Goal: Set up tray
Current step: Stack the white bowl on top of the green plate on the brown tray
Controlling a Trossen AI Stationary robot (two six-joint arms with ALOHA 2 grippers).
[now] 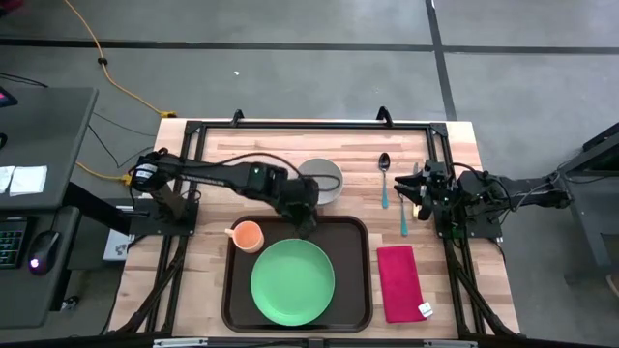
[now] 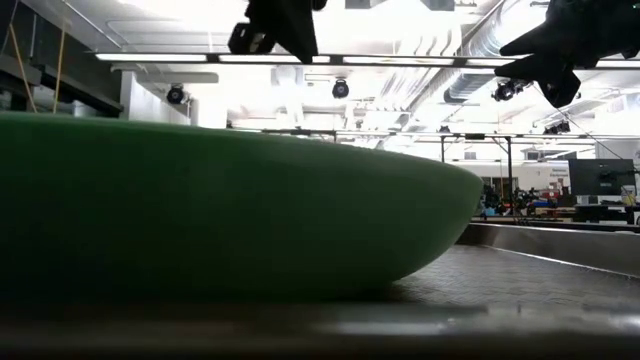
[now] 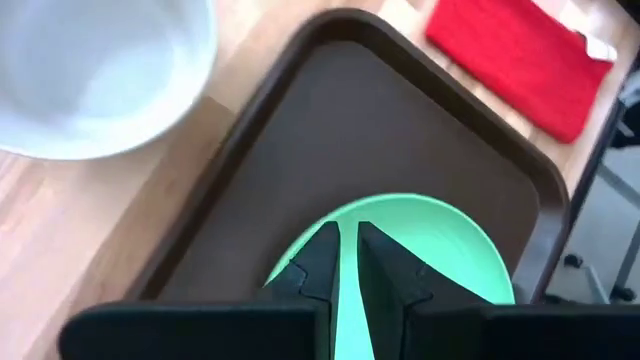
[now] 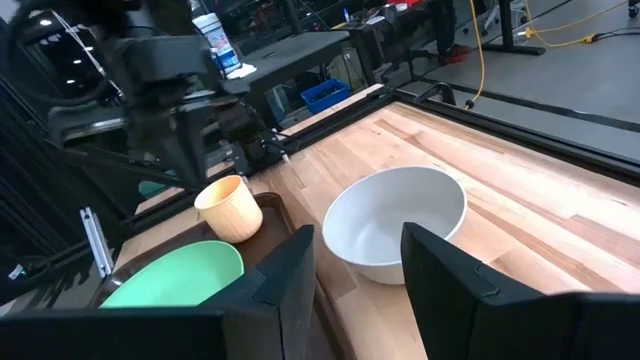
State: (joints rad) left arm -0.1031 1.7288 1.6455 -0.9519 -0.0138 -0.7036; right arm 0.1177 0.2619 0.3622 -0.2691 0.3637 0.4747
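Observation:
The dark brown tray (image 1: 353,242) lies at the table's near middle. The green plate (image 1: 293,280) rests flat on it and fills the low view (image 2: 220,210). An orange cup (image 1: 247,235) stands at the tray's far left corner. My left gripper (image 1: 308,220) hangs above the plate's far rim with a narrow gap between its fingers; in the left wrist view (image 3: 347,255) green shows through that gap. My right gripper (image 1: 418,198) waits part open over the table's right side, next to a teal-handled utensil (image 1: 404,220).
A white bowl (image 1: 324,179) sits on the wood just beyond the tray's far rim (image 3: 250,110). A teal-handled spoon (image 1: 384,179) lies to the bowl's right. A red napkin (image 1: 399,282) lies right of the tray. A black frame borders the table.

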